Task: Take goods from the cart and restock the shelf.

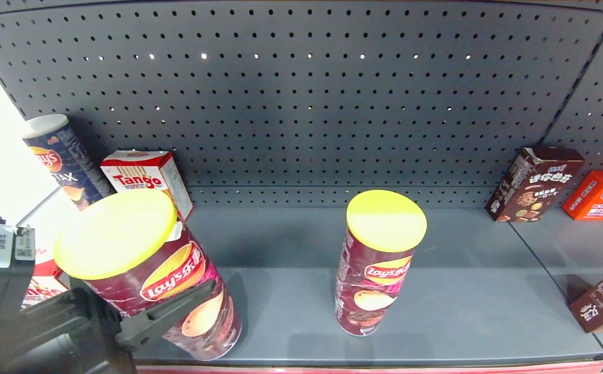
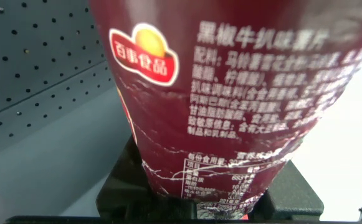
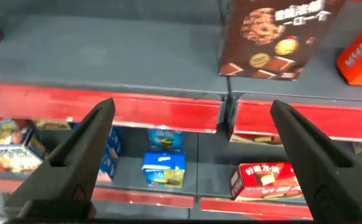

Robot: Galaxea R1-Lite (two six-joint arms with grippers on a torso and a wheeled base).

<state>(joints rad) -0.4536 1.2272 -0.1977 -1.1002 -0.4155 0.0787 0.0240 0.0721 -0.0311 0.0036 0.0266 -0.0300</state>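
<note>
From the head view, my landmark is the upright chip can [image 1: 379, 265] standing mid-shelf [image 1: 462, 301]. The held chip can [image 1: 150, 270] is to its left and nearer the front edge, well apart from it. It leans clearly, with its yellow lid tipped away from the upright can. The left gripper [image 1: 187, 298] is clamped across its lower body, and one dark finger lies over the label. I cannot tell whether its base touches the shelf or hangs just above. Behind the held can, farther left of the upright one, are a wafer box [image 1: 145, 179] and a blue chip can [image 1: 62, 161]. To the upright can's right at the back are a brown biscuit box [image 1: 535, 184] and an orange box [image 1: 602, 195].

In the left wrist view, the held chip can [image 2: 230, 106] is seated deep in the left gripper [image 2: 199, 202], and the jaws are closed snugly on the tube.

In the right wrist view, the right gripper [image 3: 192, 106] is spread wide with nothing in it, facing the shelf's red front rail [image 3: 162, 109] below the brown biscuit box [image 3: 271, 37].

My worry is the lean. If I release now, the can would likely topple, then roll off the front lip or knock the wafer box. If I straighten it carelessly, the smooth tube could slip in the grip.
</note>
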